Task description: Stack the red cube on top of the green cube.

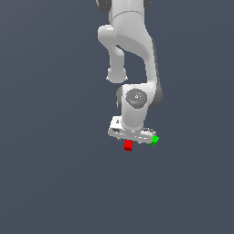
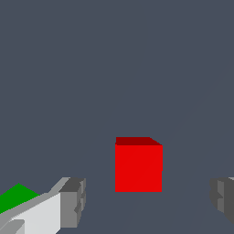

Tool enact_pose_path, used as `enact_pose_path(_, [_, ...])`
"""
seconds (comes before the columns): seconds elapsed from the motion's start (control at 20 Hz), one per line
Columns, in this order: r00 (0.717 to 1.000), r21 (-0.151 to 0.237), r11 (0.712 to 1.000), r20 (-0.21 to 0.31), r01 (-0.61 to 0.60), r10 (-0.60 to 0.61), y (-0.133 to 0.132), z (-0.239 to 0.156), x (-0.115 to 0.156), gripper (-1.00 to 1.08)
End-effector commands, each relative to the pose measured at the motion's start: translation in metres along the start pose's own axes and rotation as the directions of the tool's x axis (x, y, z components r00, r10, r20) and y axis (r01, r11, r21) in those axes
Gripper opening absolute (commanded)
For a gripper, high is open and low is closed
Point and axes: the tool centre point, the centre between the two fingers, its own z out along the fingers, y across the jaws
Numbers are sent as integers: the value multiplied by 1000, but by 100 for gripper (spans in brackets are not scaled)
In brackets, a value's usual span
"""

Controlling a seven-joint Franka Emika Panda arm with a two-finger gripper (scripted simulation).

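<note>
Hovering low over a bare grey floor, the gripper (image 2: pixel 146 201) is spread wide, holding nothing. In the wrist view, the red cube (image 1: pixel 128 145) sits midway between the fingers, the green cube (image 1: pixel 155 139) just beside the left one. Centre the fingers (image 2: pixel 73 203) around red, descend straight, then pinch squarely.

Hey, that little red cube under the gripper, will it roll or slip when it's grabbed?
The red cube looks flat-faced and sharp-edged, so it probably won't roll. Its plain, smooth sides might slip unless squeezed squarely. It sits between the open gripper fingers, so it's likely small and light.
</note>
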Motion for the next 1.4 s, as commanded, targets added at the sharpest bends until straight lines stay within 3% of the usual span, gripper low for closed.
enact_pose_path(0.0, [1000, 0, 1000, -2, -10, 10, -2, 3, 2, 100])
enact_pose_path(0.4, [1000, 0, 1000, -1, -8, 8, -2, 6, 2, 100])
enact_pose_path(1.15, [1000, 0, 1000, -1, -9, 9, -2, 52, 2, 100])
enact_pose_path(1.2, [1000, 0, 1000, -1, -9, 9, -2, 52, 2, -100])
enact_pose_path(1.35, [1000, 0, 1000, -1, -9, 9, -2, 52, 2, -100])
